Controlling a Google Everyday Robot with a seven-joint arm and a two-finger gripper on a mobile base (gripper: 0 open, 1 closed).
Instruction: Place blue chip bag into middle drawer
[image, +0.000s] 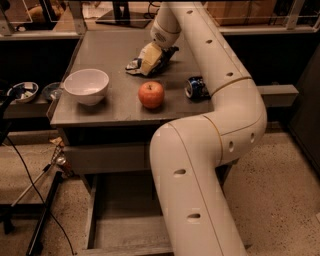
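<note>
Camera view: the hand (150, 58) is down on the bag (134, 65), which lies on the worktop (107, 47) behind the apple (151, 94), toward the far edge. The hand touches the bag's top and covers its middle; dark blue foil shows on both sides of it. Whether it is clenched on the bag or released I cannot tell. Left of the apple stands a white bowl (86, 85), well apart from it. Right of the apple a can (196, 87) lies on its side, just beside the arm. Below the apple, under the worktop, the drawer (92, 216) stands pulled out; the arm's thick lower part crosses in front and hides its right side.
</note>
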